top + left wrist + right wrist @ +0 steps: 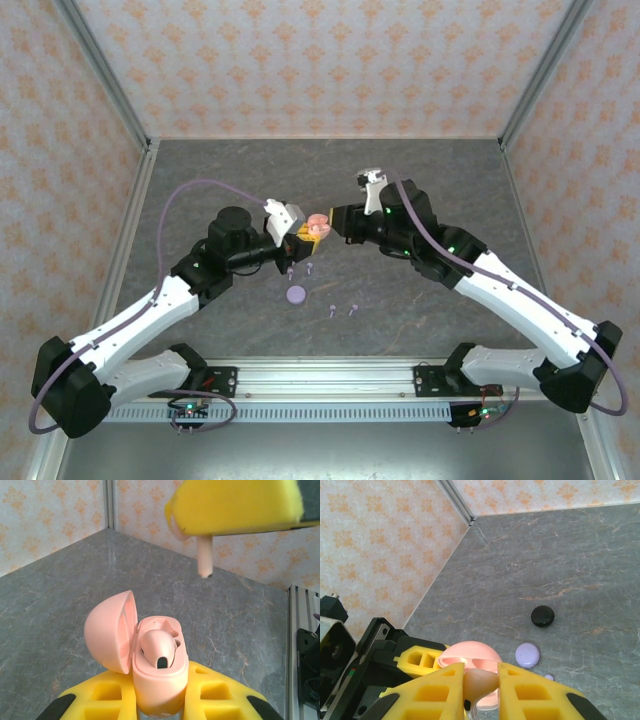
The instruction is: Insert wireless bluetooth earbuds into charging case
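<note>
one pink bud (159, 652) sits seated in the open pink case (160, 685), which the left gripper (293, 236) clamps tight, lid swung left. the right gripper (338, 222) pinches the second pink bud (204, 557), stem down, just above the empty socket. lilac buds (332, 308) lie loose on the table (450, 190), so plenty left. walls well apart, room all round.

My right gripper (481, 672) pinches a pink earbud (478, 685) in front of the pink charging case (470, 652); a lilac disc (527, 655) lies at two o'clock (black disc (542, 615) beyond).
</note>
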Robot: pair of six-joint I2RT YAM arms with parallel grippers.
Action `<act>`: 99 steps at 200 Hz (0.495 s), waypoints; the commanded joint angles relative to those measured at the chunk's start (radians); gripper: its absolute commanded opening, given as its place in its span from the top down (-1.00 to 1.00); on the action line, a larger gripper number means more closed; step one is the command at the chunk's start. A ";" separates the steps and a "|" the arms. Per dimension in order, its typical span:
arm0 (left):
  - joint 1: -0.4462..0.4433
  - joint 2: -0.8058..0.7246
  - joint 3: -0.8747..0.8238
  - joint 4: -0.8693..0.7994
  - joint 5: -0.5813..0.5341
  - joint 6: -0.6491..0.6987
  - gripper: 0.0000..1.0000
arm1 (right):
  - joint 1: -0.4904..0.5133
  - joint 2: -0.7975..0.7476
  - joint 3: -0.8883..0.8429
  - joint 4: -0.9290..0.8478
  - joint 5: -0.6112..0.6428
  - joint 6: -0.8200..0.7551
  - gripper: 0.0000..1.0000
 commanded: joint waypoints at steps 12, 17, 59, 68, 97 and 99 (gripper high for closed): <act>-0.007 -0.002 0.028 0.034 -0.019 -0.004 0.97 | 0.007 0.019 0.028 0.069 0.009 -0.010 0.61; -0.006 -0.002 0.028 0.033 -0.019 -0.004 0.97 | 0.007 0.019 0.028 0.071 0.005 -0.011 0.61; -0.007 -0.004 0.027 0.033 -0.020 -0.005 0.97 | 0.009 0.068 0.034 0.082 -0.021 -0.008 0.61; -0.006 -0.004 0.028 0.032 -0.022 -0.005 0.97 | 0.009 0.072 0.034 0.081 -0.026 -0.007 0.61; -0.007 -0.003 0.028 0.036 -0.030 -0.008 0.97 | 0.013 0.074 0.023 0.079 -0.029 -0.004 0.61; -0.007 -0.002 0.029 0.036 -0.030 -0.008 0.97 | 0.013 0.073 0.022 0.078 -0.028 -0.003 0.61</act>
